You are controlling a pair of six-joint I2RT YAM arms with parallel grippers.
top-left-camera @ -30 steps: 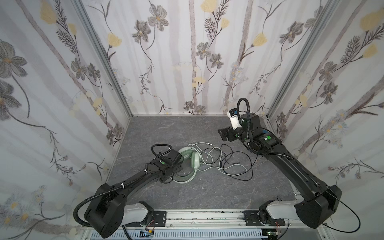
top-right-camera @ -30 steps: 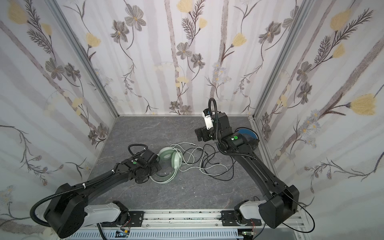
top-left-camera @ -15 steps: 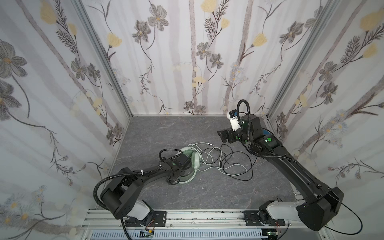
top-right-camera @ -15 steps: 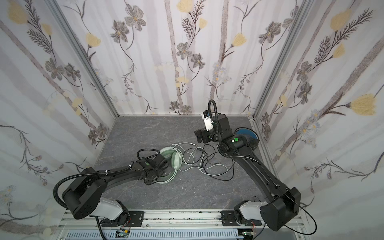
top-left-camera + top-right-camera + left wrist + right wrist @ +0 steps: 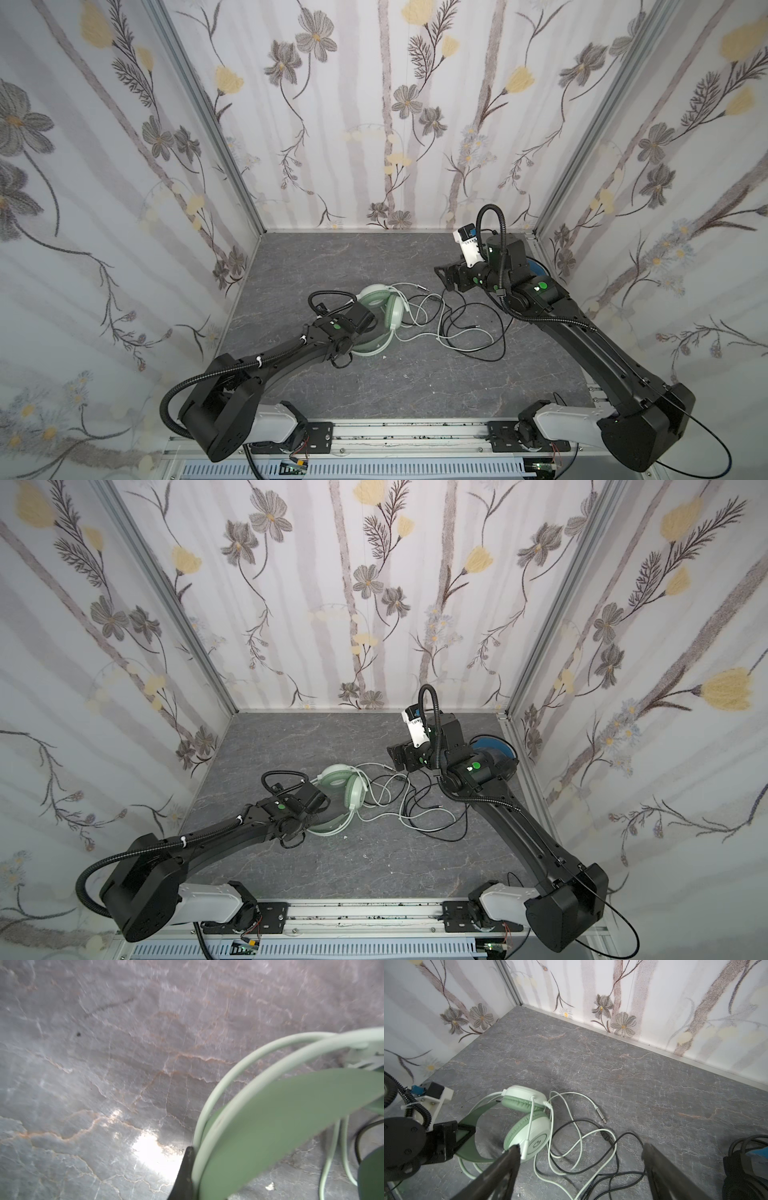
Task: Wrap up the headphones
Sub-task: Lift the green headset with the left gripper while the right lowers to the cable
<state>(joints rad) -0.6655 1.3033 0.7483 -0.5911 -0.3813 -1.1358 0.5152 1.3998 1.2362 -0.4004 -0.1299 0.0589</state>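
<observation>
Between floral-papered walls (image 5: 374, 124), grey veined stone-look tabletop (image 5: 332, 257), mint-green headphones (image 5: 394, 314) mid-surface

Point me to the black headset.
In both top views the black headset sits at the table's far right edge by the right wall, mostly hidden behind the right arm's wrist; a black cable trails left toward the mint headset.

Mint-green headphones (image 5: 280, 1122) against black fingers (image 5: 185, 1169)
</observation>
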